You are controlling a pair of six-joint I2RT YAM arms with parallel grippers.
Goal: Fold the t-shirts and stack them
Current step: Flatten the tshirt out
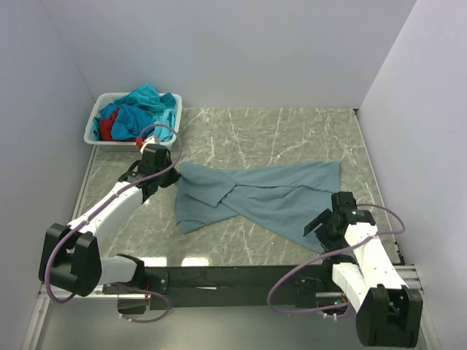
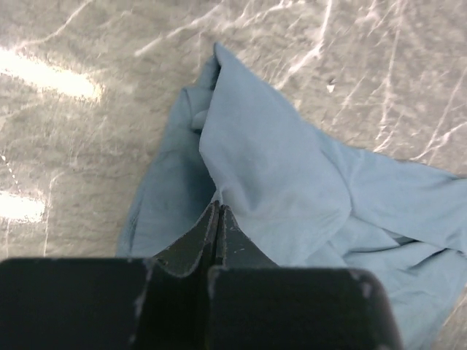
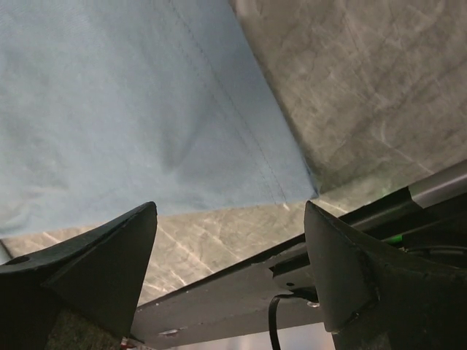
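Observation:
The dusty grey-blue t-shirt (image 1: 270,197) lies crumpled across the middle of the table. My left gripper (image 1: 173,172) is at its far left corner, shut on a fold of it, and the cloth rises to the fingertips. In the left wrist view the shut gripper (image 2: 217,209) pinches the t-shirt (image 2: 277,160), which drapes away from it. My right gripper (image 1: 321,222) is open and empty just above the shirt's near right edge. In the right wrist view the gripper (image 3: 230,215) is spread over bare table, with the shirt's hem corner (image 3: 292,175) just beyond.
A white plastic basket (image 1: 93,131) at the far left corner holds teal, blue and red shirts (image 1: 142,109). The black rail of the arm mounts (image 1: 233,277) runs along the near edge. White walls close in the left, back and right.

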